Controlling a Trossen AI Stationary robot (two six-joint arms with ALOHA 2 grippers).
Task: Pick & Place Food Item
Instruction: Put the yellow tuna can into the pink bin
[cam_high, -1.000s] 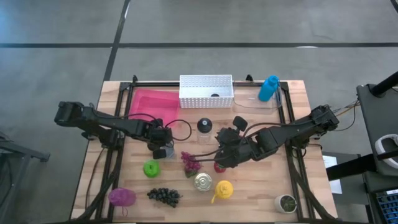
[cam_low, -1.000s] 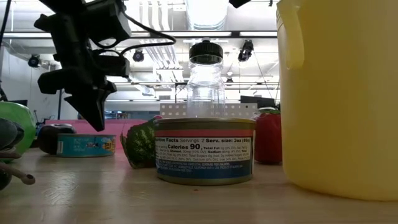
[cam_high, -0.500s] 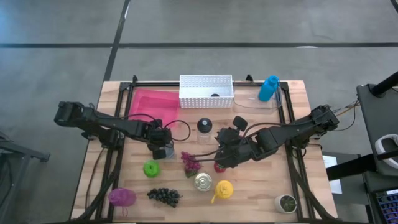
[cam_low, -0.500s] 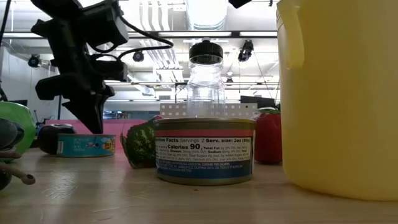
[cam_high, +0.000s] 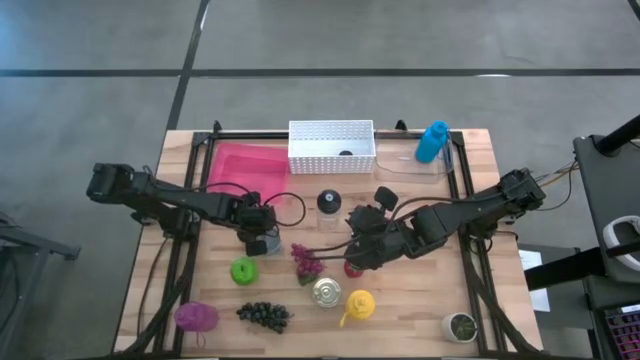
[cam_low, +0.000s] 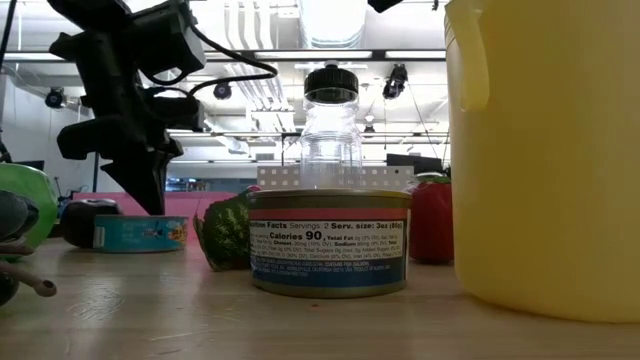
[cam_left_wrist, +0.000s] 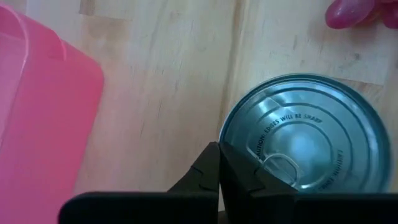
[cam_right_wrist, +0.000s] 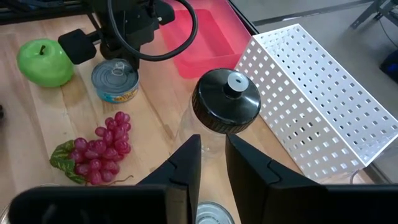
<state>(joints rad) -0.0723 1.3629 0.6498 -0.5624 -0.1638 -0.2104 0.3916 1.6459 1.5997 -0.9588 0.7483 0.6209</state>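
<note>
The pink tray (cam_high: 240, 165) lies just behind the left gripper (cam_high: 258, 243); its fingers (cam_left_wrist: 214, 171) are pressed together, pinching the near rim of the small blue tuna can (cam_left_wrist: 303, 142). The right gripper (cam_right_wrist: 213, 163) – fingers slightly parted, holding nothing – hovers with the black-capped clear jar (cam_right_wrist: 225, 102) just ahead and the red grapes (cam_right_wrist: 99, 149) beside it

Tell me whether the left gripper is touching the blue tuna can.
Touching. In the low view the left gripper, fingers shut, reaches the rim of the blue tuna can with no background visible between them.
</note>
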